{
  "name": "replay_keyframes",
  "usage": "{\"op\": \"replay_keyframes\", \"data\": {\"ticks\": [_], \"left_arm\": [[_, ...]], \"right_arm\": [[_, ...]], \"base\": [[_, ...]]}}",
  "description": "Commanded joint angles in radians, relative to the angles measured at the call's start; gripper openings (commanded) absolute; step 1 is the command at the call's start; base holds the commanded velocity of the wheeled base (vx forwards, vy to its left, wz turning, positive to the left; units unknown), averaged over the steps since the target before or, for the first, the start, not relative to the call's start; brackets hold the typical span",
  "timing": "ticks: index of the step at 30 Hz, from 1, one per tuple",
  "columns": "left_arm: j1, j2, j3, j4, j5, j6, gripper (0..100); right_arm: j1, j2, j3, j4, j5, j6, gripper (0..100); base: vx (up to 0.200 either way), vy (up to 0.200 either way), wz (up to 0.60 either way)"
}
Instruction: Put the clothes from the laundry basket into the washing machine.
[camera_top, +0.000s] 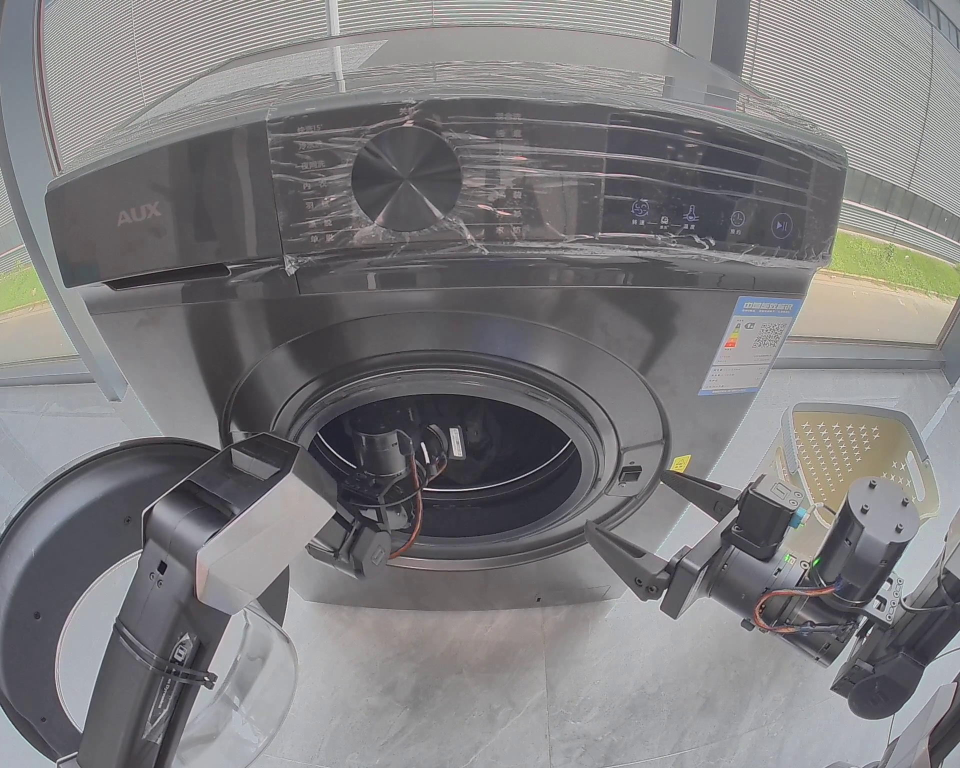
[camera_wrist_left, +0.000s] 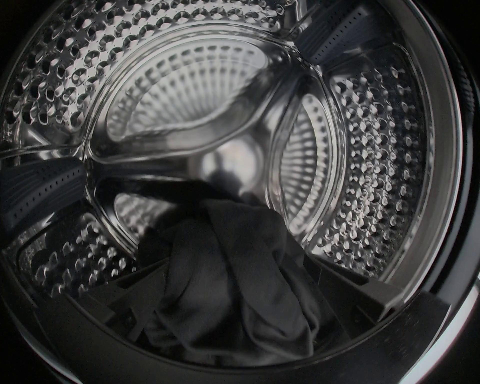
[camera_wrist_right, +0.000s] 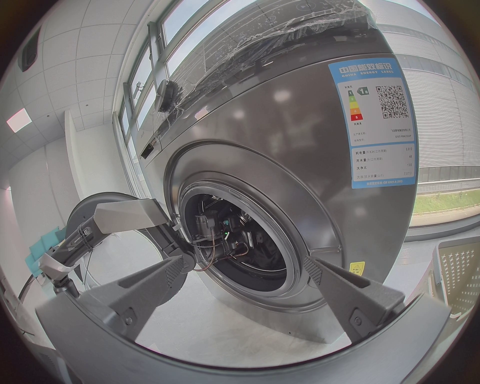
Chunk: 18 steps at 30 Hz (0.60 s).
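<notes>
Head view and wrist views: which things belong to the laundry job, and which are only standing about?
For the job:
washing machine
open door
dark clothes in the drum
laundry basket

Just about:
energy label
yellow sticker
plastic film
building outside

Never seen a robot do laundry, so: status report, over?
Left gripper inside drum; right gripper outside, jaws open, empty. Dark garment lying in drum. Door wide open, nothing blocking.
</notes>
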Motion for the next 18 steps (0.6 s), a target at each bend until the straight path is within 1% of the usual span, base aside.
{"op": "replay_keyframes", "data": {"ticks": [1,3,4,5,7,10,14,15,18], "left_arm": [[-0.097,-0.164,0.329,-0.025,-0.008,-0.019,100],[-0.12,-0.194,0.396,-0.046,-0.008,-0.019,100],[-0.146,-0.227,0.462,-0.065,-0.008,-0.019,100],[-0.146,-0.227,0.462,-0.065,-0.008,-0.019,100],[-0.194,-0.315,0.606,-0.089,-0.008,-0.02,100],[-0.232,-0.399,0.72,-0.103,-0.008,-0.023,100],[-0.272,-0.514,0.884,-0.169,-0.007,-0.025,100],[-0.286,-0.572,0.954,-0.177,-0.007,-0.026,100],[-0.31,-0.689,1.076,-0.181,-0.007,-0.028,100]], "right_arm": [[0.001,0.001,0.001,0.0,0.0,0.001,100],[0.001,0.001,0.003,0.0,-0.002,0.001,100],[0.001,0.001,0.003,0.0,-0.002,0.001,100],[0.001,0.001,0.003,0.0,-0.002,0.001,100],[-0.001,0.002,0.005,0.0,-0.002,0.001,100],[-0.001,0.002,0.005,0.0,-0.003,0.001,100],[-0.003,0.002,0.014,0.0,-0.003,0.003,100],[-0.003,0.004,0.021,0.0,-0.003,0.003,100],[-0.003,0.008,0.023,-0.002,-0.005,0.003,100]], "base": [[0.0,0.0,0.0],[0.0,0.0,0.0],[0.0,0.0,0.0],[0.0,0.0,0.0],[0.0,0.0,0.0],[0.0,0.0,0.0],[0.0,0.0,0.0],[0.0,0.0,0.0],[0.0,0.0,0.0]]}}
